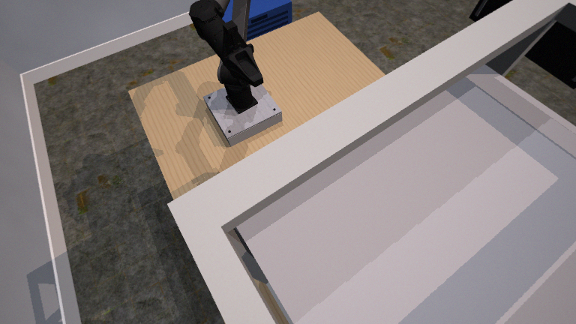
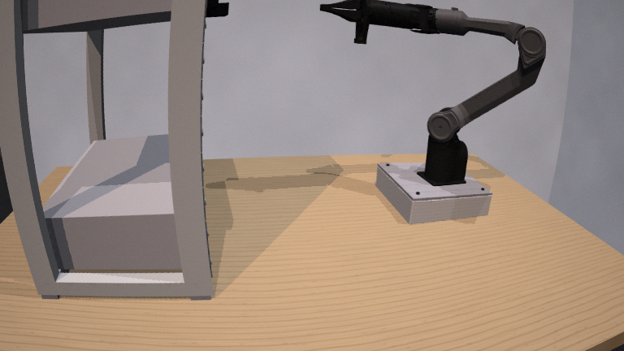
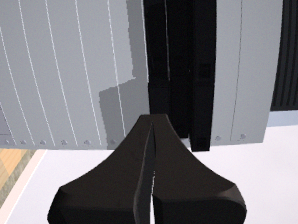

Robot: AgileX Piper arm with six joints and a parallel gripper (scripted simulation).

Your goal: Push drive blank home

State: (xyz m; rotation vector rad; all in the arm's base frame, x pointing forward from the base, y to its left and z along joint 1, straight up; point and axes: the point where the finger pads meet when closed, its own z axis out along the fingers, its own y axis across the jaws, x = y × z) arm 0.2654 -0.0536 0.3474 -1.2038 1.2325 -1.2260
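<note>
The grey rack (image 2: 187, 131) (image 1: 322, 121) stands at the table's left end. Only a black bit of the storage chassis front (image 2: 216, 8) shows, past the rack's front post at the top edge of the exterior view. In the wrist view the black chassis front (image 3: 166, 56) fills a strip straight ahead, and one long black blank (image 3: 202, 70) stands out from it. I cannot tell its row or place. My gripper (image 2: 323, 7) (image 3: 154, 130) is shut and empty. It is level with the chassis, well short of it and touching nothing. It is in frame in the top view.
The arm's grey base block (image 2: 436, 205) (image 1: 257, 116) sits on the wooden table (image 2: 348, 283). A large grey box (image 2: 122, 209) fills the rack's lower shelf. A blue cabinet (image 1: 269, 13) stands behind the table.
</note>
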